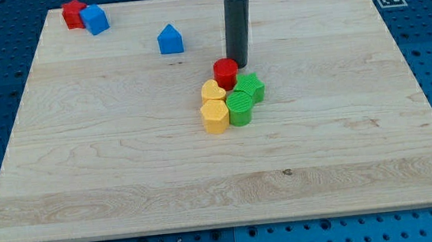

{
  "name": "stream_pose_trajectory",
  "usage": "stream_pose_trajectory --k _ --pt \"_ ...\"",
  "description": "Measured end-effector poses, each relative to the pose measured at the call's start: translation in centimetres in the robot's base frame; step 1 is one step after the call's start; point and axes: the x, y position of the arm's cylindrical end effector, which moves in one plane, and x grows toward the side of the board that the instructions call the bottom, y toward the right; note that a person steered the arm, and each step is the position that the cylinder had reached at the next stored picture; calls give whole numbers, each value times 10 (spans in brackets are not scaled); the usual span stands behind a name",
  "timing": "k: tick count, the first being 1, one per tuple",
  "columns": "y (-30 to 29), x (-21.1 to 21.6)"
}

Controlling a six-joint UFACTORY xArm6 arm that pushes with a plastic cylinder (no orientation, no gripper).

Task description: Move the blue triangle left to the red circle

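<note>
Nearest: yellow block [215, 118], touching green block [240, 108], below red circle [226, 73]. Tip [239, 63] just upper right of red circle. No fingers fitted. Blue triangle [170, 39] upper left of red circle, well apart. Judged: move not yet begun.

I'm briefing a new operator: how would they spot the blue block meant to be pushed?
On the wooden board, look left of my tip. The blue triangle stands alone there, house-shaped, unlike the other blue block, which touches a red block in the top-left corner.
</note>
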Motion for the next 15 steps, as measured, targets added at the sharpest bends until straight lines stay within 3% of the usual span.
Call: stream_pose_trajectory --k 3,5,6,8,9,10,12,13,15 --pt "0 4" --pt "47 4" --pt "54 24" --pt "41 31" --pt "42 11" --pt "38 -42" --pt "-45 -108" --pt "-87 -108" --pt "-89 -72"
